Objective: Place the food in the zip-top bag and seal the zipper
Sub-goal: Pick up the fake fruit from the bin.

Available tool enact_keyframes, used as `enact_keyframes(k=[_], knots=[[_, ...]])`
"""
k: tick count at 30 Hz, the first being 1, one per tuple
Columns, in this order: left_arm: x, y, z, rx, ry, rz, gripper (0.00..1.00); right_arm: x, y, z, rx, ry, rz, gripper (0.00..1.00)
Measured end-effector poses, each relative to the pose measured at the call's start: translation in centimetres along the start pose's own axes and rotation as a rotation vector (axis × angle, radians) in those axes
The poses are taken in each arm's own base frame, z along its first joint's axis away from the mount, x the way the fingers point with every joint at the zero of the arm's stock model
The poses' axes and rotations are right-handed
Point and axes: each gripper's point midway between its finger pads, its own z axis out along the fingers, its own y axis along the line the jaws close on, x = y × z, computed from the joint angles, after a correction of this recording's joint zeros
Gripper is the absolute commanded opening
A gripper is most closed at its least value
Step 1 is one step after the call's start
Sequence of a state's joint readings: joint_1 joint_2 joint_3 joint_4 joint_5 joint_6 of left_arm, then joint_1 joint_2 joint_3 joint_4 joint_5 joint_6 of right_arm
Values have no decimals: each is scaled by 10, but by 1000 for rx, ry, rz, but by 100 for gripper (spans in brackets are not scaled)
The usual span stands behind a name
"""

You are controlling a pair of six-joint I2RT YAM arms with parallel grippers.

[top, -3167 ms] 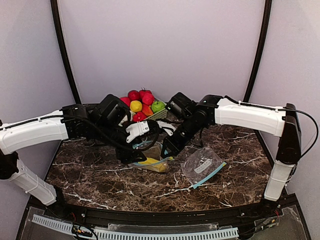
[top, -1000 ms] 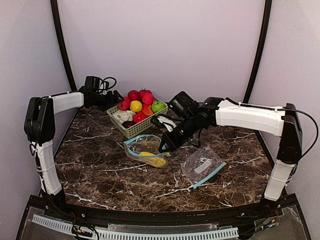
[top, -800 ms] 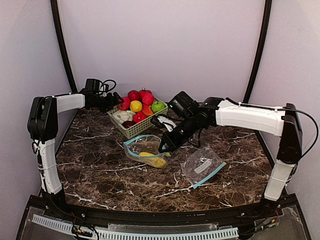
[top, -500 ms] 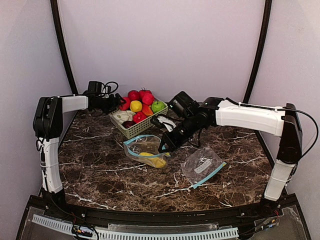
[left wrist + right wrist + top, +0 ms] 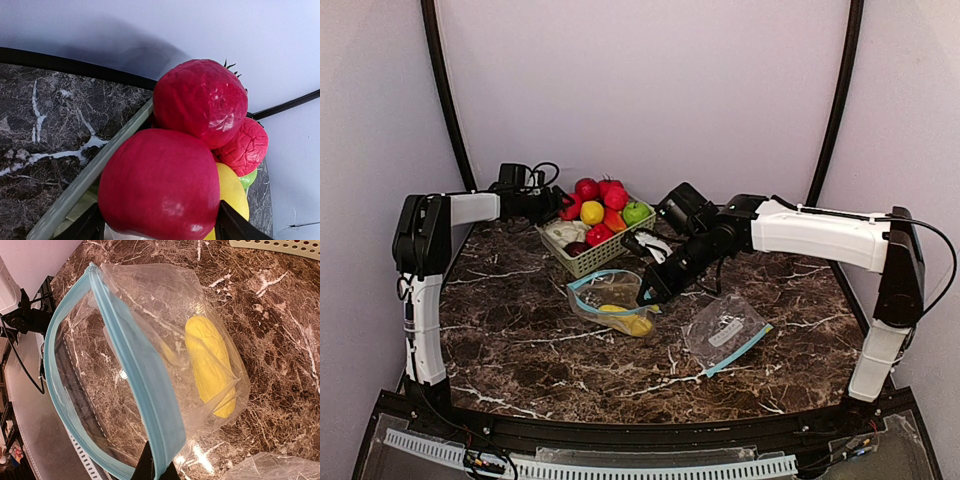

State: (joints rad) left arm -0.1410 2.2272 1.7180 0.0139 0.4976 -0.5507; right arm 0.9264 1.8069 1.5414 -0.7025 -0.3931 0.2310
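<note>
The food is piled in a pale green basket (image 5: 610, 252) at the back: red fruits, a yellow one (image 5: 591, 212) and a green apple (image 5: 636, 212). My left gripper (image 5: 561, 205) reaches in from the left, and its open fingers (image 5: 90, 227) straddle a red apple (image 5: 160, 185) at the basket's rim (image 5: 90, 175). The zip-top bag (image 5: 610, 300) lies mid-table with its mouth held open and a yellow corn (image 5: 210, 365) inside. My right gripper (image 5: 159, 467) is shut on the bag's blue zipper strip (image 5: 135, 370).
A second, flat zip-top bag (image 5: 725, 330) lies right of the first, near the right arm. A textured red fruit (image 5: 200, 100) and another red one (image 5: 242, 147) sit behind the apple. The purple wall and a black frame post (image 5: 450, 110) stand close behind the basket.
The left arm swung from the bag to the basket's left side, then crept toward the red apple as its jaws narrowed around it. The right arm and bag stayed put.
</note>
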Motion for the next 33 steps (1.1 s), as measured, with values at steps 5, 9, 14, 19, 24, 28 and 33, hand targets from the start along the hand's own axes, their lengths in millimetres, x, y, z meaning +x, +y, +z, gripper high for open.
enact_keyframes(k=[5, 9, 14, 19, 24, 28, 33], knots=[[-2, -1, 3, 10, 0, -7, 69, 0, 0, 0, 0, 0, 1, 0], [-1, -1, 4, 13, 5, -11, 67, 0, 0, 0, 0, 0, 0, 0], [-1, -2, 4, 18, 7, -13, 65, 0, 0, 0, 0, 0, 3, 0], [2, 0, 2, 11, 6, -13, 65, 0, 0, 0, 0, 0, 3, 0], [5, -1, -17, -31, -14, 7, 64, 0, 0, 0, 0, 0, 3, 0], [1, -10, -42, -60, -46, 33, 64, 0, 0, 0, 0, 0, 3, 0], [-8, -25, -71, -77, -101, 76, 63, 0, 0, 0, 0, 0, 3, 0]])
